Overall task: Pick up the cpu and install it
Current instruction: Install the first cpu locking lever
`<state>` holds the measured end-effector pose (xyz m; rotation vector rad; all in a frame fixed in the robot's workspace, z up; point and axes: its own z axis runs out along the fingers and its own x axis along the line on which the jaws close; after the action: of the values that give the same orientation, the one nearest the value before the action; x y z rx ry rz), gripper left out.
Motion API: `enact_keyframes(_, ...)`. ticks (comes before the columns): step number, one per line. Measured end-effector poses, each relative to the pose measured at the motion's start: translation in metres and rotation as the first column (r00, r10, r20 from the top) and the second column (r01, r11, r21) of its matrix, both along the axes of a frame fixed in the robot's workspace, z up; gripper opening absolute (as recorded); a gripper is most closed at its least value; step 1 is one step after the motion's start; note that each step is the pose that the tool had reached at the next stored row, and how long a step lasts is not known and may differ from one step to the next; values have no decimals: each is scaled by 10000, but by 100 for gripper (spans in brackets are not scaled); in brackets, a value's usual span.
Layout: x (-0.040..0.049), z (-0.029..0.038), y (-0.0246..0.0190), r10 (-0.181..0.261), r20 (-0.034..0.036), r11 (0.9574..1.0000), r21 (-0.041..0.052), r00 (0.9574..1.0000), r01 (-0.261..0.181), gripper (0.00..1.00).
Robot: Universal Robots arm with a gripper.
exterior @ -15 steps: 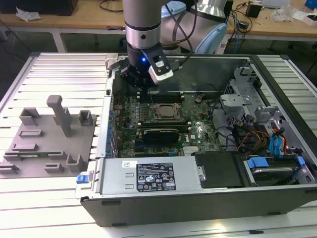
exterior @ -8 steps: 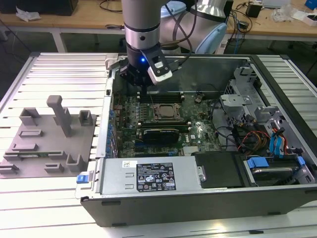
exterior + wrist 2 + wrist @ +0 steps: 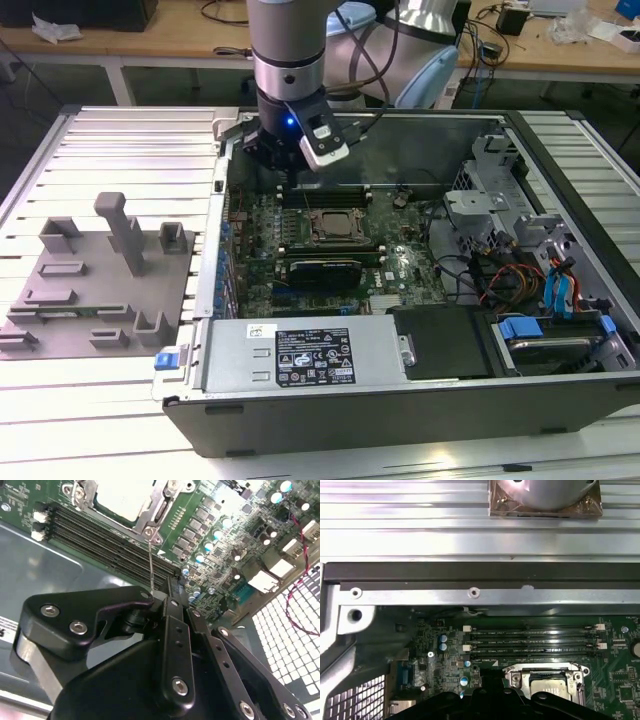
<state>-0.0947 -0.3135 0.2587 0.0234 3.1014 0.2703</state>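
The cpu [image 3: 333, 226] lies flat in the motherboard socket inside the open computer case, its silver top showing inside the metal socket frame in both wrist views [image 3: 125, 497] [image 3: 546, 687]. My gripper [image 3: 284, 168] hangs just behind the socket, toward the back wall of the case, low over the board. Its black fingers [image 3: 172, 625] stand shut together. The socket's thin wire lever [image 3: 151, 562] runs from the frame's corner up to my fingertips. The lever is not pinched there. The gripper's dark body [image 3: 485, 705] sits beside the socket.
Memory slots [image 3: 530, 640] run between the socket and the case's back wall [image 3: 470, 575]. A power supply [image 3: 300, 355] fills the front of the case, with drive cages and cables [image 3: 540, 290] on the exterior view's right. A grey fixture plate [image 3: 100, 280] lies on the exterior view's left.
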Motion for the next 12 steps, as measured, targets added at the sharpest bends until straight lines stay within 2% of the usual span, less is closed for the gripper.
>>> enact_keyframes(4, 110, 0, 0, -1, -10, 10000, 0, 10000, 1, 11)
enact_keyframes(6, 187, -1, -2, 1, -29, 10000, 0, 10000, -1, 11)
enact_keyframes(12, 332, -4, -10, -13, -84, 10000, -1, 10000, 13, 11)
